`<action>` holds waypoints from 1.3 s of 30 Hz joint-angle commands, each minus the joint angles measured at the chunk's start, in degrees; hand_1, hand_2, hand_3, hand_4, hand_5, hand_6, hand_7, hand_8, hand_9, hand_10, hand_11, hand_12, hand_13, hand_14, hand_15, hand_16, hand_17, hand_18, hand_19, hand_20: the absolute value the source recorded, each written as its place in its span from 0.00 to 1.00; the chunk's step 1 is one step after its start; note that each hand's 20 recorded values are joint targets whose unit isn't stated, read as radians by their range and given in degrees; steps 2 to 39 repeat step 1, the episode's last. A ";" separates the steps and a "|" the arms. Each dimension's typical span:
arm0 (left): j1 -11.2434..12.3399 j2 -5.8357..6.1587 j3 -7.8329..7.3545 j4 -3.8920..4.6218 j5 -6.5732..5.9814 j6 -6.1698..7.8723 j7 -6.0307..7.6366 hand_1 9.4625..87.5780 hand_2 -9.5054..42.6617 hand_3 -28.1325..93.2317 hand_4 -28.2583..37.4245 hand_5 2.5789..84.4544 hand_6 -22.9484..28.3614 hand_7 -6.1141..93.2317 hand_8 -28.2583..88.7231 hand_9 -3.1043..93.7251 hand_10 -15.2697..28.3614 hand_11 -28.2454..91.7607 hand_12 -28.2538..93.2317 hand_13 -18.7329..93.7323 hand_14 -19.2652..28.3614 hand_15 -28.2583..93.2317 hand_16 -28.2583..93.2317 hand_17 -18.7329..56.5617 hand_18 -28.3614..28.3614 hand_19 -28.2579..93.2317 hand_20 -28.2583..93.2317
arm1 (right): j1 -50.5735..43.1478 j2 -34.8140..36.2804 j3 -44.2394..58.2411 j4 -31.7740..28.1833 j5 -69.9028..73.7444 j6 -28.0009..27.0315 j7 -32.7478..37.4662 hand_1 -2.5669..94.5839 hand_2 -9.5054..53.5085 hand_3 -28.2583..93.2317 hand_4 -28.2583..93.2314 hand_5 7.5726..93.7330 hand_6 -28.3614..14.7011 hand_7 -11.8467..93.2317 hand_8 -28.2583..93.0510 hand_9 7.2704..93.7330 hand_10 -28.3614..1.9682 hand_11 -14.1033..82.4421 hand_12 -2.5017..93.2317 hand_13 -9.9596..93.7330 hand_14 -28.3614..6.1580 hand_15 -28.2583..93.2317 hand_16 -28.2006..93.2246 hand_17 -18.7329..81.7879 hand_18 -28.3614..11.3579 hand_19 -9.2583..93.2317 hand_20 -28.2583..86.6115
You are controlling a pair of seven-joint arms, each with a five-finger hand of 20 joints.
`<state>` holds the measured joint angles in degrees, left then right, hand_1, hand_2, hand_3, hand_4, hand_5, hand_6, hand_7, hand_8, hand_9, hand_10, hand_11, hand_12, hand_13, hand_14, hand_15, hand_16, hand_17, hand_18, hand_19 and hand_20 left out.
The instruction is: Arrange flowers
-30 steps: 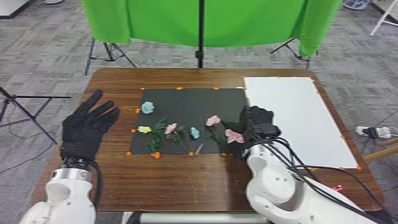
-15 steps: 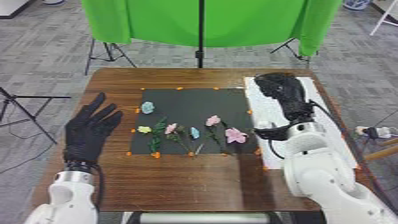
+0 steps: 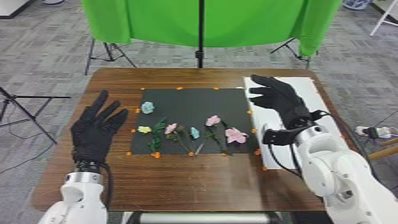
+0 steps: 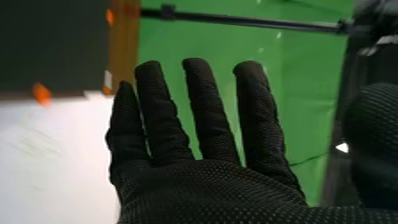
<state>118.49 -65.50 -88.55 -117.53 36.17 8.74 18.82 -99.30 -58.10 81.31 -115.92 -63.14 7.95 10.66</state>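
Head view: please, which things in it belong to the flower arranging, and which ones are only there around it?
For the job:
- pink flowers, blue flowers, yellow flower
- black mat under them
- probably the white sheet

Only around:
- green cloth
- black pole before it

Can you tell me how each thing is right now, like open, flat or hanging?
Left hand: open, fingers spread.
Right hand: open, empty, above the white sheet.
Flowers: lying down on the dark sheet.
Dark sheet: flat.
White sheet: flat.
Green cloth: hanging.
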 commanded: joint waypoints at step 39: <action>1.77 -0.29 -0.81 -0.66 0.11 0.24 -0.57 0.12 0.33 0.88 0.00 0.40 0.51 0.17 0.15 0.39 0.73 0.40 0.32 0.40 0.96 0.66 0.18 0.13 0.96 0.68 0.35 | -3.44 -2.23 1.25 -0.47 17.80 -0.78 0.36 0.15 0.27 0.81 0.00 0.43 0.70 0.22 0.14 0.51 0.36 0.28 0.18 0.44 0.20 0.48 0.37 0.20 0.11 0.59 0.48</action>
